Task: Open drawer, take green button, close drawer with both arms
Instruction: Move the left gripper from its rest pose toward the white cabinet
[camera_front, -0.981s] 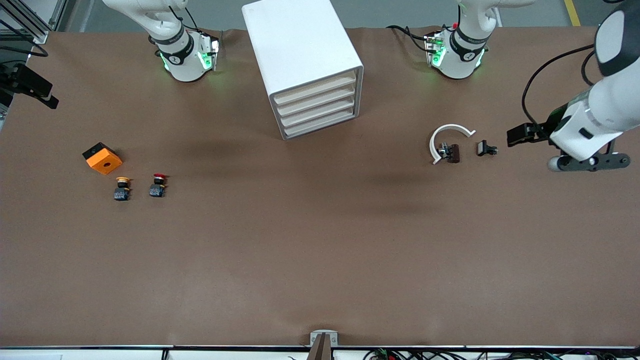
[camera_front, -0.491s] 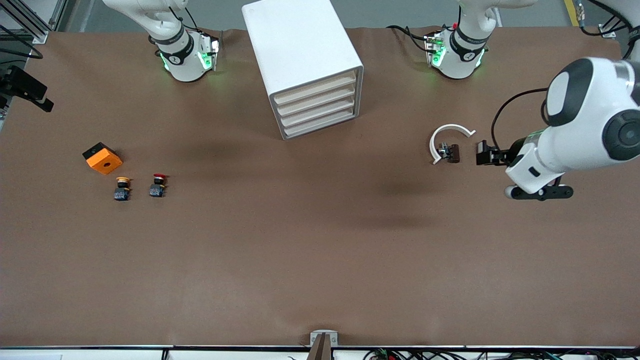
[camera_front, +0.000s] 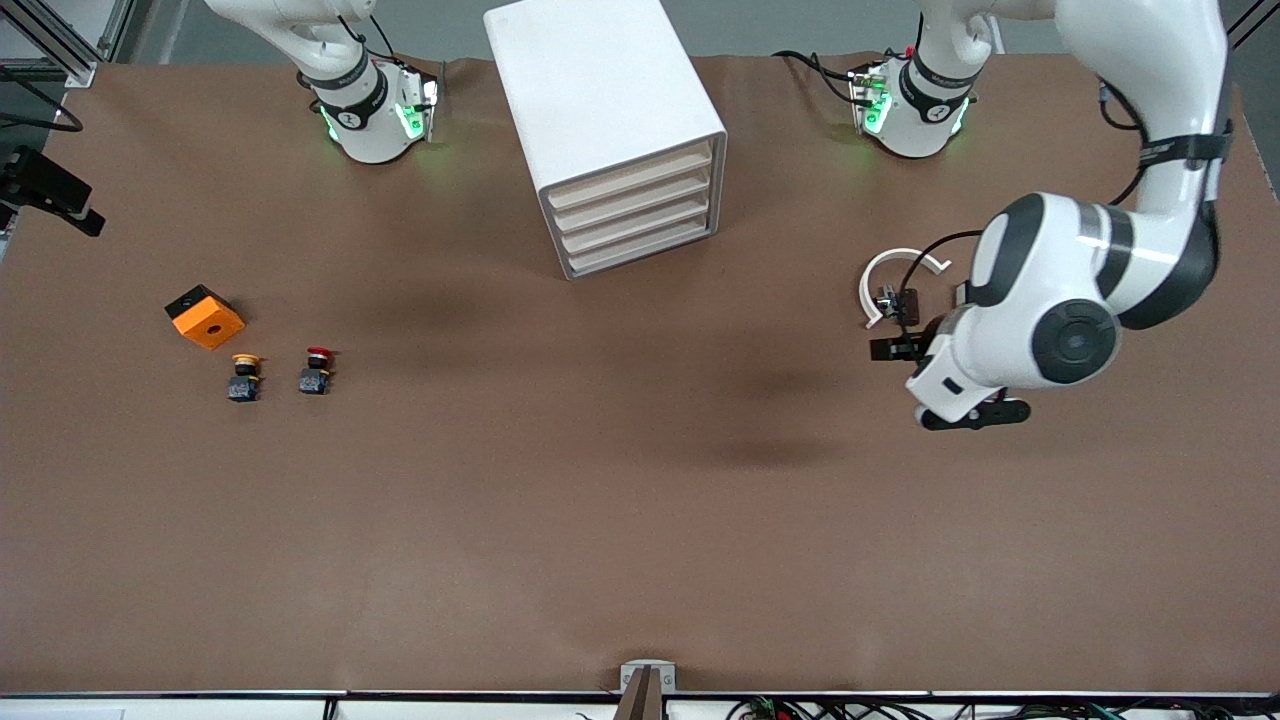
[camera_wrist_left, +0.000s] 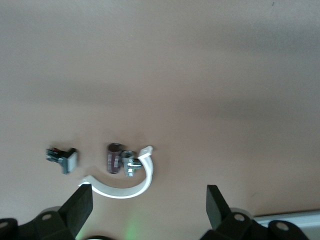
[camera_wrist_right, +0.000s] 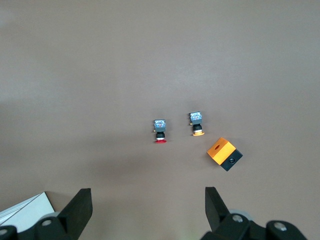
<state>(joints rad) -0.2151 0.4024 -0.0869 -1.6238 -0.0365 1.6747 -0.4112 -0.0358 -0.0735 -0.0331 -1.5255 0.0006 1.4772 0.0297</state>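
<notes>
The white cabinet (camera_front: 600, 100) stands at the middle of the table's robot side, and all four cream drawer fronts sit flush. The lower drawers (camera_front: 640, 238) are shut. The button is hidden. My left gripper (camera_front: 890, 349) hangs open and empty over bare table, just nearer the front camera than a white C-shaped ring (camera_front: 893, 262). In the left wrist view the left gripper (camera_wrist_left: 148, 201) has its fingers wide apart with the ring (camera_wrist_left: 127, 189) beside them. My right gripper (camera_wrist_right: 148, 200) is open and empty, high over the right arm's end of the table.
Red-capped button (camera_front: 316, 373), yellow-capped button (camera_front: 243, 377) and an orange-and-black box (camera_front: 204, 316) lie toward the right arm's end. A small dark part (camera_front: 905, 305) lies inside the ring, and a black clip (camera_wrist_left: 62, 156) beside it. The brown mat fills the middle.
The left arm has swung in from its end of the table toward the middle, bringing its gripper up beside the white ring. Both grippers stay open. The drawers have not moved.
</notes>
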